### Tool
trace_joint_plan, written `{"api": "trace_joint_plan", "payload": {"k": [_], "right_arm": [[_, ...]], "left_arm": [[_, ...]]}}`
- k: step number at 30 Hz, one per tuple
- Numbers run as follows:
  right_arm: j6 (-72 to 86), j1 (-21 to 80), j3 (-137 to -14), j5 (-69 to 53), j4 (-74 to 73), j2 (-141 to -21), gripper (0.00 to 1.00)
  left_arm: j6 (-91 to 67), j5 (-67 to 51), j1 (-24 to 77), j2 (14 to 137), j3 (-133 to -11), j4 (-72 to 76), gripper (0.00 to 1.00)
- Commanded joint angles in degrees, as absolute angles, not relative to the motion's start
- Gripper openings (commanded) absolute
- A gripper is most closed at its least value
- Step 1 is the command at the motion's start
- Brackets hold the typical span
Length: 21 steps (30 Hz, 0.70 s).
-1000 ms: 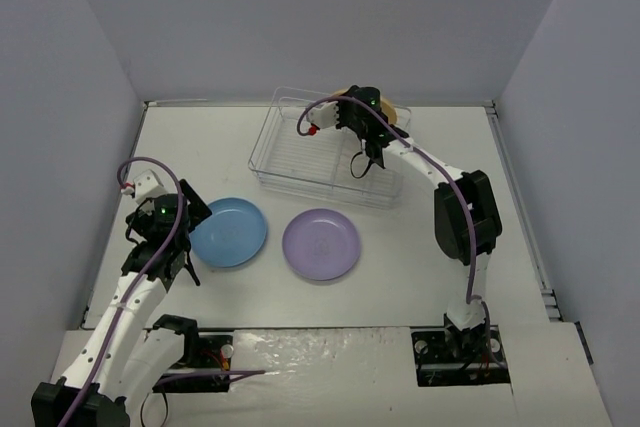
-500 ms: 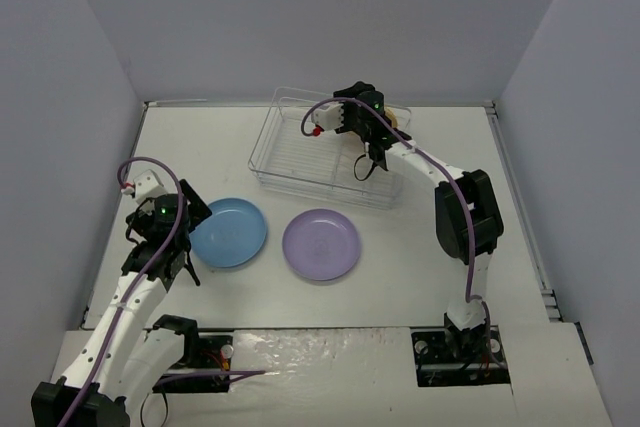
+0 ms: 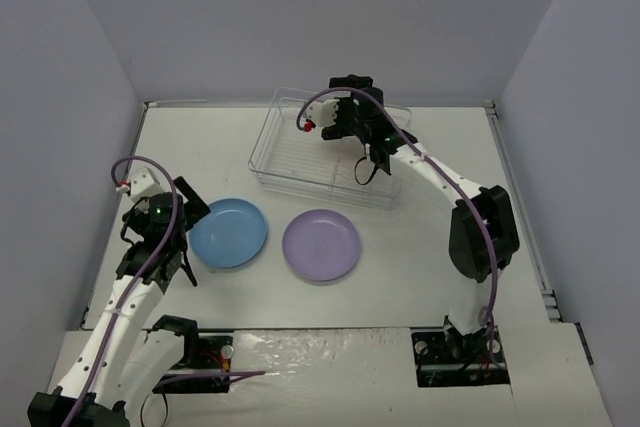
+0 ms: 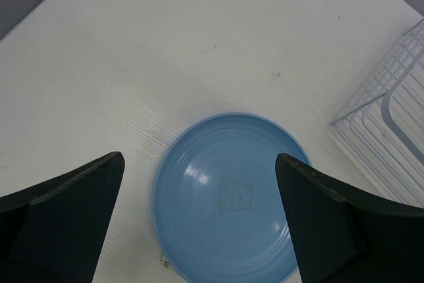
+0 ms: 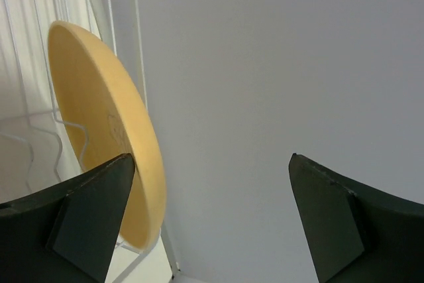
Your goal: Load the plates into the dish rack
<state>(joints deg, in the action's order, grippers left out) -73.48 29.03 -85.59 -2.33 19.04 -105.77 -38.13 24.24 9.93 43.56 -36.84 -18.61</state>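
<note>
We see the left gripper [image 4: 199, 158] front-left of the dish rack [image 3: 300, 162], fingers apart, over the light blue plate [image 3: 229, 232]. That plate lies flat on the table [image 3: 420, 237]. Lavender plate [image 3: 321, 244] lies flat just in front of the rack. Right gripper [image 5: 211, 157] is at the rack's far edge, fingers spread wide, gripping nothing. Yellow-orange plate [image 5: 106, 130] stands on edge in the rack's wires.

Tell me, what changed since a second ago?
The right gripper opened and let go of the yellow plate, then moved left, away from it. The plate stands on edge in the dish rack. The left gripper barely moved. The blue plate and purple plate stayed put.
</note>
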Motion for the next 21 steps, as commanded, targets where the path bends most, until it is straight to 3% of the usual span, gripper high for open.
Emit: {"api": "trace_joint_plan", "payload": {"k": [1, 6, 9, 21], "right_arm": [[-58.5, 30.5, -85.9, -9.7, 20.9, -92.8, 1.00], [-50.2, 31.2, -80.9, -15.2, 23.7, -86.8, 0.99], [-50.2, 31.2, -82.3, -11.6, 21.1, -88.1, 0.90], [-45.3, 30.9, -84.1, -4.4, 20.4, -91.2, 1.00]], "left_arm": [[-38.7, 23.2, 9.7, 42.5, -41.6, -20.9, 0.97], [-38.6, 21.7, 9.7, 41.8, -44.2, -24.9, 0.97], [-38.6, 21.1, 9.7, 40.9, -44.5, -25.5, 0.97], [-36.9, 18.1, 9.7, 42.2, -44.3, -22.3, 0.97]]}}
